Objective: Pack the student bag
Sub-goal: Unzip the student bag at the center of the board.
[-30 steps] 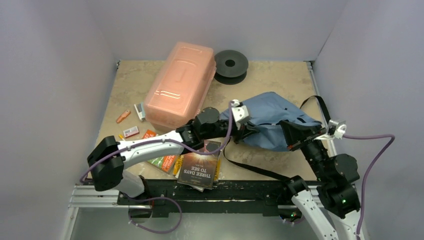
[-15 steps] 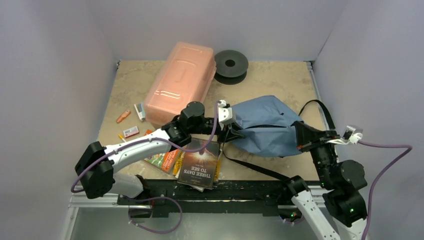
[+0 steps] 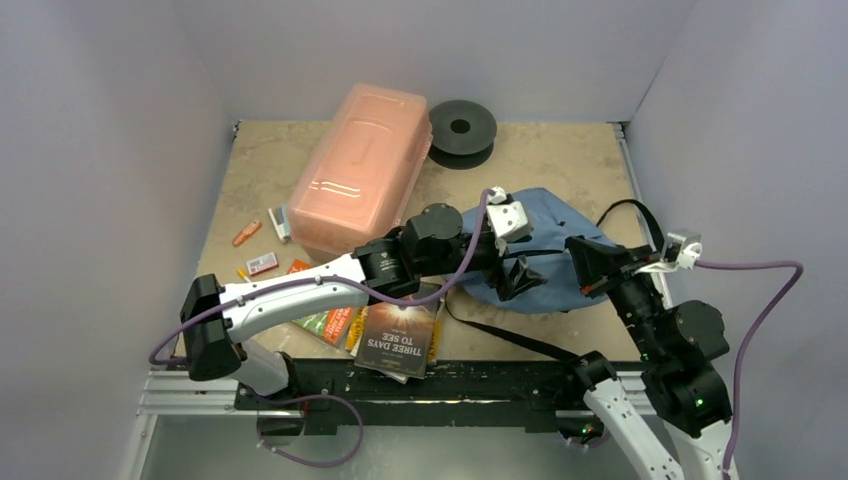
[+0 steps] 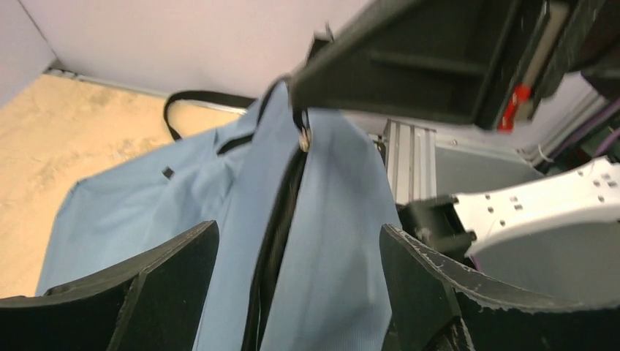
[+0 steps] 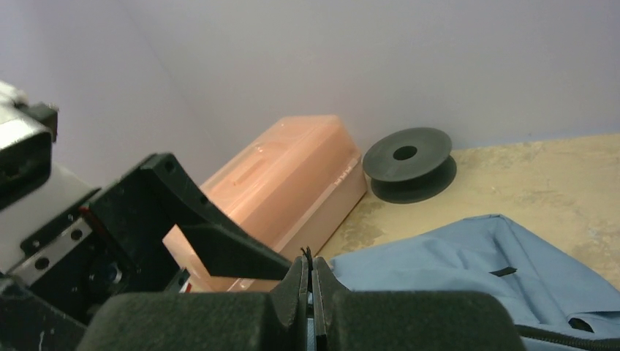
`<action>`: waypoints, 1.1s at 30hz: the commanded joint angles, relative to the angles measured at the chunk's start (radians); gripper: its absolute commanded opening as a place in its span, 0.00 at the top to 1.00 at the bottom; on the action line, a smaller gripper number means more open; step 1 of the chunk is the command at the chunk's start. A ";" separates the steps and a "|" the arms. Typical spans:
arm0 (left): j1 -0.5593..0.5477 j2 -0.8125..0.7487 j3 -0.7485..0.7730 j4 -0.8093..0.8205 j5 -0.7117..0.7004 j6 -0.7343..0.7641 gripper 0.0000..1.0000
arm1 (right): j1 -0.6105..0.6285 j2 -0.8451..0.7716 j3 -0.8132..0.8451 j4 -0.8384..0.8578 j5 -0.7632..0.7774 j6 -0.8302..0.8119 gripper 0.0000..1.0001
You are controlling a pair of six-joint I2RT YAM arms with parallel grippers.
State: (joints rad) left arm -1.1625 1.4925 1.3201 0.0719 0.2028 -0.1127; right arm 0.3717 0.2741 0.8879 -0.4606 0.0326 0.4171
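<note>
1. The student bag (image 3: 552, 228) lies on the table (image 3: 560, 160) to the right of the pink box (image 3: 362, 170), near its near end. The bag's black straps trail on the side away from the box.
2. The right gripper (image 5: 311, 267) is on the side of the bag farthest from the pink box. Its fingers are pressed together, pinching the zipper pull (image 4: 303, 137), and the blue fabric hangs from the pull in a raised peak.
3. The left gripper (image 4: 296, 230) reaches over the bag from the pink box's side. Its fingers are spread wide, one on each side of the dark zipper line, and are not clamped on the cloth.
4. A black spool (image 3: 462, 128) sits just beside the far right corner of the pink box.
5. A book (image 3: 400, 338) lies on the near side of the pink box, partly under the left arm.
6. A few small items, one of them orange (image 3: 246, 233), lie scattered to the left of the pink box's near end.
</note>
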 commanded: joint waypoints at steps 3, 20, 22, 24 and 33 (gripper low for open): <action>-0.004 0.060 0.135 -0.048 -0.033 0.017 0.21 | -0.001 0.043 0.049 0.089 -0.086 -0.008 1.00; -0.006 -0.079 -0.067 0.021 -0.072 0.099 1.00 | -0.002 0.187 0.168 -0.216 0.417 0.126 1.00; -0.001 -0.122 -0.121 0.036 -0.077 0.101 1.00 | -0.001 0.230 0.209 -0.297 0.528 0.171 1.00; 0.004 -0.167 -0.171 0.059 -0.077 0.094 1.00 | -0.002 0.261 0.218 -0.337 0.619 0.191 1.00; 0.004 -0.249 -0.326 0.220 -0.006 0.058 1.00 | -0.003 0.418 0.202 -0.389 0.822 0.301 1.00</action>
State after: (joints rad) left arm -1.1652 1.2804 1.0267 0.1726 0.1493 -0.0406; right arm 0.3798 0.6167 1.0634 -0.8486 0.6018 0.6716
